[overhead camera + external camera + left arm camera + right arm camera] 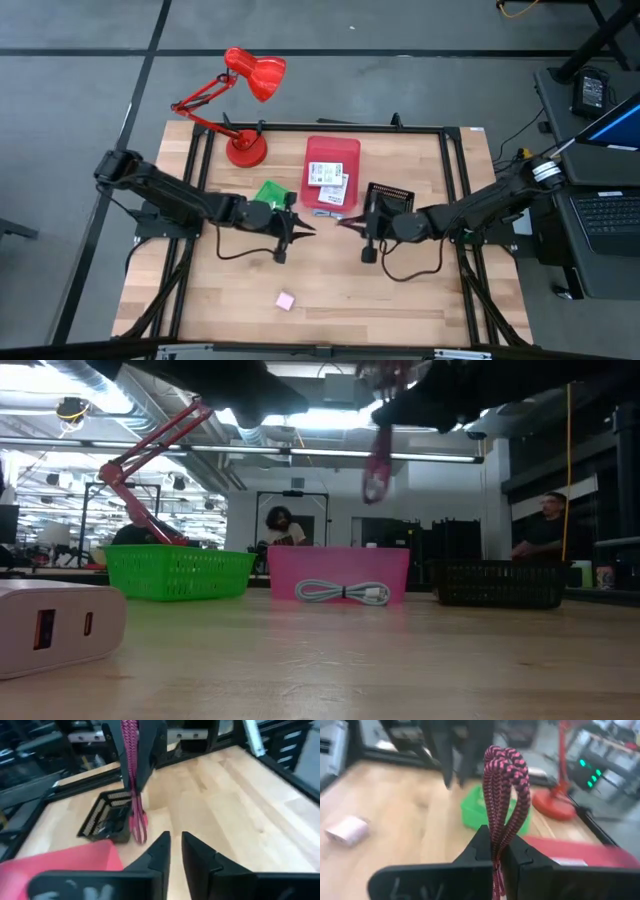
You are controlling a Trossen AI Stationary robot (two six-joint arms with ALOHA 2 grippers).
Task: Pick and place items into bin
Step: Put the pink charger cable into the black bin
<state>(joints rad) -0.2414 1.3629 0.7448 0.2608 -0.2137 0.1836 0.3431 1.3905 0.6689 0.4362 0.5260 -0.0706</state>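
On your left stands the red desk lamp [250, 85], clear of the work. The left gripper [303, 228] hovers at table centre, fingers slightly parted with a narrow gap, holding nothing. Just behind it sit the green basket [270, 192] and the red bin [332, 172], which already holds two white printed packets [328, 182]. The right gripper [350, 225] faces the left one, tips nearly meeting, clamped on a braided pink-and-black cord [504, 795] that hangs in loops below the fingers. The black basket [386, 196] sits beside it. A pink cube [286, 299] lies well apart near the front edge. Risk: you hold the cord by a pinch, so its loops may slip free or snag a bin rim; the close grippers may also collide.
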